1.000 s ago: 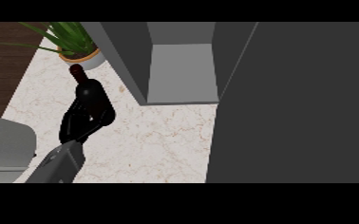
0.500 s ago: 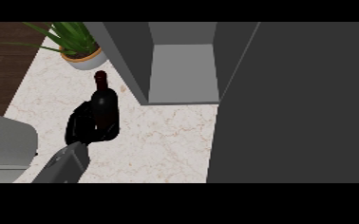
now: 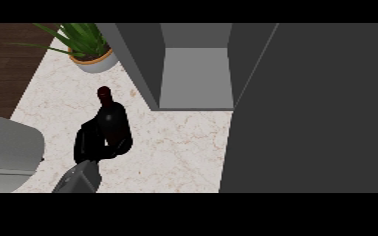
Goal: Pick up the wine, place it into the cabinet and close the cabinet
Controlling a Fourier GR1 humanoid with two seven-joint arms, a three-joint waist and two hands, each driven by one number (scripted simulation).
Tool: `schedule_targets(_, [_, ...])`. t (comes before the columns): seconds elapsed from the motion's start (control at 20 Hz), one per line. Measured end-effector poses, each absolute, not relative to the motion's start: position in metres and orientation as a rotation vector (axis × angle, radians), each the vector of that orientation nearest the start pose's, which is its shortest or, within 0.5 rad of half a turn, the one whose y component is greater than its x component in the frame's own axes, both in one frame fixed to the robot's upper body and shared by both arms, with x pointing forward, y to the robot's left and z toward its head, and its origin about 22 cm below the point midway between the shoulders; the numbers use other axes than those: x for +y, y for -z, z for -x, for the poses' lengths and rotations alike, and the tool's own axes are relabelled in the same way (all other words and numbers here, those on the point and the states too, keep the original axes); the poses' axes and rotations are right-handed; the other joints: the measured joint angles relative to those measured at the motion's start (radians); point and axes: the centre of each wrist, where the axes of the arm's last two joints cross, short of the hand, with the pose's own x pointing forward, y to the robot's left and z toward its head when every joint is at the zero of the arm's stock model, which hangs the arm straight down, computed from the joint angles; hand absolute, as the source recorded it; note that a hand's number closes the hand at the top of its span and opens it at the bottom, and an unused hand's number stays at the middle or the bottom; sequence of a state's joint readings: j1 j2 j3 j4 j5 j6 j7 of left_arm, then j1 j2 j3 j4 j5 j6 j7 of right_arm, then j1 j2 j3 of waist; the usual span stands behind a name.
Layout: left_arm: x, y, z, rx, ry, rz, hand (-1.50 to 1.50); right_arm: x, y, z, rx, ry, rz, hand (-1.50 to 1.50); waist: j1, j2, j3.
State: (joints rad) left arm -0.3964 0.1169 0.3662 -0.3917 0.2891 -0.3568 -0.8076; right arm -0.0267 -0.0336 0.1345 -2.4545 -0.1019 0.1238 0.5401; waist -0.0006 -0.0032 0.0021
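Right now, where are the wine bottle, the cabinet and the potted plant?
wine bottle point(image 3: 105, 96): head view, on its dark neck above the hand.
cabinet point(image 3: 193, 75): head view, on the pale floor of its open compartment.
potted plant point(image 3: 94, 62): head view, on the pot's rim.

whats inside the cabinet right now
The open cabinet shows only a bare grey floor and walls; nothing stands in the part that is visible. Its dark door covers everything to the right. The wine bottle is outside, over the counter, held in the left hand.
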Motion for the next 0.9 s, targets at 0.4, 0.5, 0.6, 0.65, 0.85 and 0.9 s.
schedule_targets(0.4, [0.27, 0.139, -0.256, -1.658, -0.448, 0.318, 1.5, -0.214, -0.196, -0.156, -1.923, -0.271, -0.205, -1.5, 0.005, -0.001, -0.001])
schedule_targets(0.5, [0.264, 0.133, -0.256, -1.665, -0.417, 0.341, 1.5, -0.213, -0.197, -0.156, -1.92, -0.272, -0.211, -1.5, 0.006, -0.001, -0.001])
schedule_targets(0.6, [0.252, 0.127, -0.257, -1.675, -0.387, 0.367, 1.5, -0.211, -0.198, -0.157, -1.925, -0.269, -0.219, -1.5, 0.005, -0.001, -0.001])
schedule_targets(0.65, [0.243, 0.124, -0.258, -1.676, -0.376, 0.383, 1.5, -0.212, -0.196, -0.157, -1.926, -0.271, -0.221, -1.5, 0.004, -0.001, -0.001])
schedule_targets(0.85, [0.215, 0.104, -0.256, -1.67, -0.338, 0.424, 1.5, -0.206, -0.2, -0.161, -1.927, -0.269, -0.243, -1.5, 0.006, -0.002, -0.001])
schedule_targets(0.9, [0.208, 0.101, -0.252, -1.67, -0.333, 0.425, 1.5, -0.208, -0.201, -0.161, -1.931, -0.267, -0.236, -1.5, 0.005, -0.001, -0.002])
